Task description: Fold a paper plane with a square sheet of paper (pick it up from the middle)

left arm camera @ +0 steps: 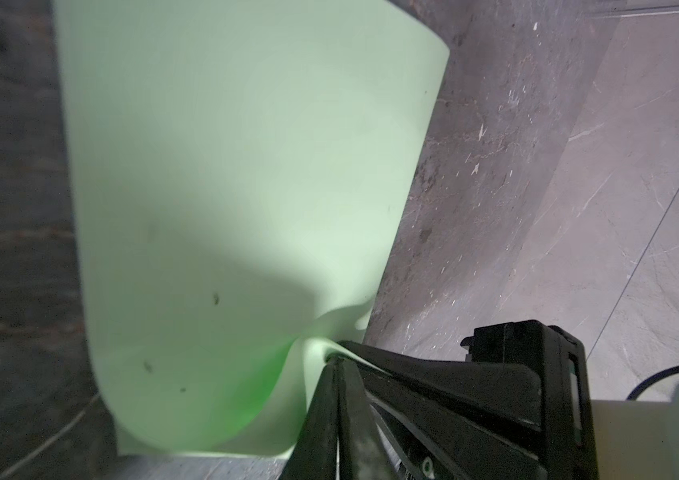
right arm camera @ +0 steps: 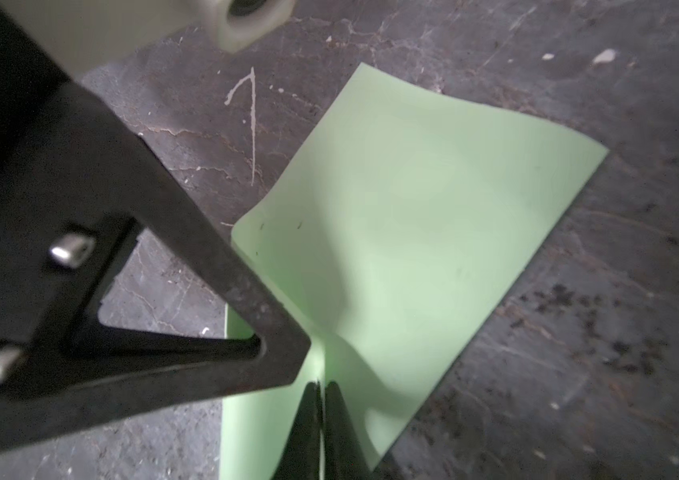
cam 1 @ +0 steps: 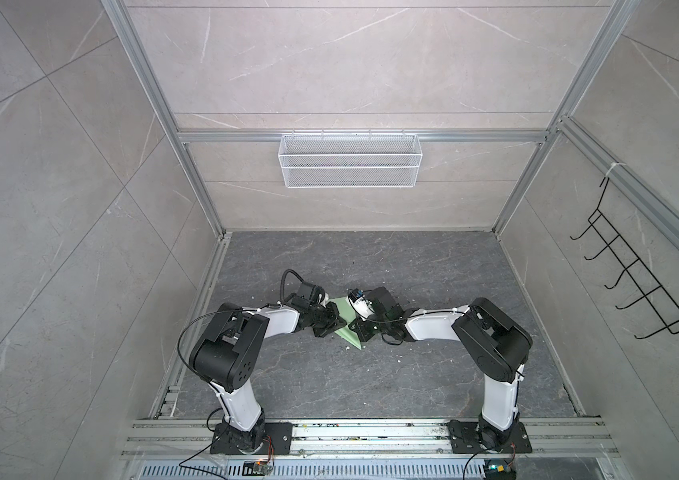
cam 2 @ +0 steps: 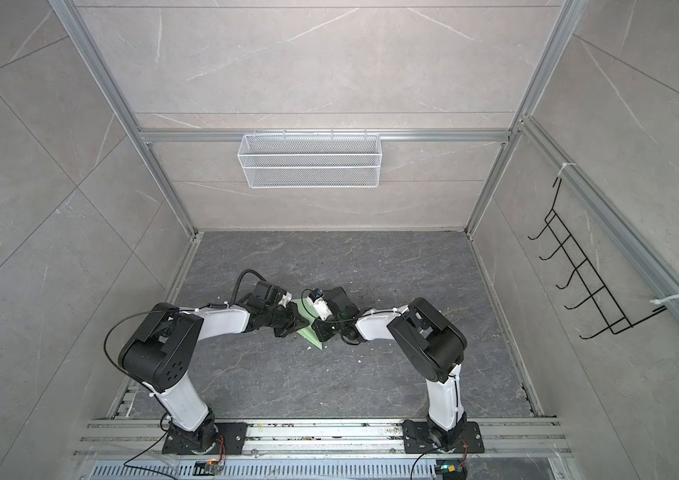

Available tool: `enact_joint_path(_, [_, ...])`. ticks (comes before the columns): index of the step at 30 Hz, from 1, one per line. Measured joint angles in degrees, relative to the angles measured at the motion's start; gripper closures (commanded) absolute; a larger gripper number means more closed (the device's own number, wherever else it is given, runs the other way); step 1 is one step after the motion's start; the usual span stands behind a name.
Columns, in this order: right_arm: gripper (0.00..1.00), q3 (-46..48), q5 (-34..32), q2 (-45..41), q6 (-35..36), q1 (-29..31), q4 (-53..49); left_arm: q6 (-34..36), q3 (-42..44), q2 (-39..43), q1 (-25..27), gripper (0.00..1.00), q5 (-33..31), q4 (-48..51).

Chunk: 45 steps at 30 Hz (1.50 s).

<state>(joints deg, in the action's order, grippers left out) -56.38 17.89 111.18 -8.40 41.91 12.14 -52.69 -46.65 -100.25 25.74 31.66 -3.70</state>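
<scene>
The square sheet of paper point(cam 1: 349, 334) point(cam 2: 312, 336) is pale green and lies on the dark stone floor between the two arms. Its middle is pulled up into a ridge, while the flaps point(left arm camera: 225, 166) point(right arm camera: 433, 208) curve down to the floor. My left gripper point(cam 1: 338, 322) point(cam 2: 298, 322) point(left arm camera: 335, 370) is shut on that ridge. My right gripper point(cam 1: 355, 327) point(cam 2: 316, 326) point(right arm camera: 320, 388) is shut on the same ridge, tip to tip with the left. The left finger point(right arm camera: 246, 291) crosses the right wrist view. No paper plane is in view.
A white mesh basket point(cam 1: 349, 160) hangs on the back wall. On the right wall is a black wire hook rack point(cam 1: 641, 282). Small white crumbs point(cam 1: 398, 360) dot the floor. An aluminium rail point(cam 1: 371, 432) carrying both arm bases runs along the front.
</scene>
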Motion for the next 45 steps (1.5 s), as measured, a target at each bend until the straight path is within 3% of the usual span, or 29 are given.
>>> enact_joint_path(45, [0.91,-4.28,3.17,2.38,-0.22,-0.37,-4.0,0.04,4.81,3.45,0.39,0.87,-1.95,0.68])
